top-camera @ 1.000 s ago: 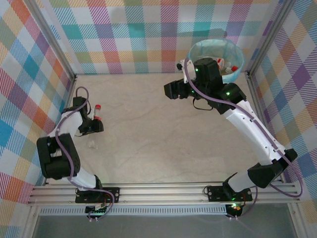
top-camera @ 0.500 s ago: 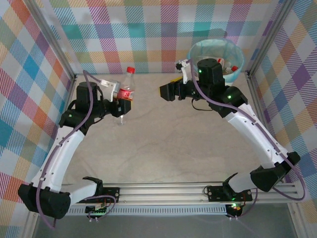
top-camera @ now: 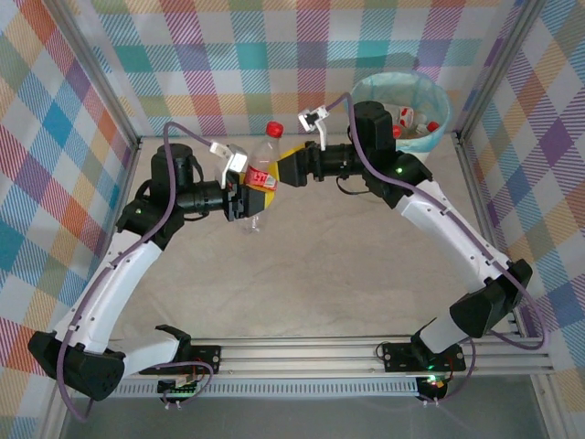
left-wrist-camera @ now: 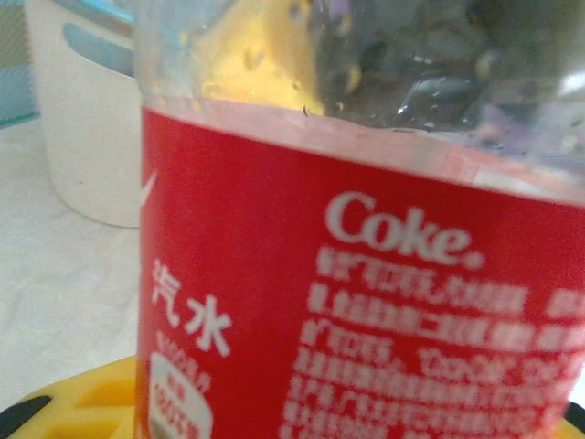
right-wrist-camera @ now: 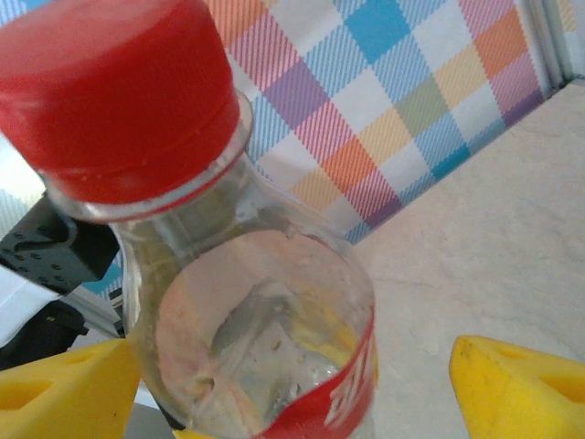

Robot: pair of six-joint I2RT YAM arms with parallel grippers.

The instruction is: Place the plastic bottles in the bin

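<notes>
**Q:** Progress?

**A:** Partial. Red-capped bottles [top-camera: 409, 118] lie in the round white blue-lined bin [top-camera: 358, 91]. My left claw [top-camera: 242, 199] clamps one clear red-labelled plastic bottle [top-camera: 261, 176] upright above the table [top-camera: 366, 274], well apart from the bin. My right claw [top-camera: 277, 171] gapes either side of its shoulder.

**Q:** Outstanding?

**A:** That one, seemingly.

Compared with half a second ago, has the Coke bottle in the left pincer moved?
Yes. The Coke bottle, held by the left pincer, has moved to the right, closer to the bin in the far right corner.

Bottle [top-camera: 260, 176] moved right; right fingers [right-wrist-camera: 516, 389] widened astride.
</notes>
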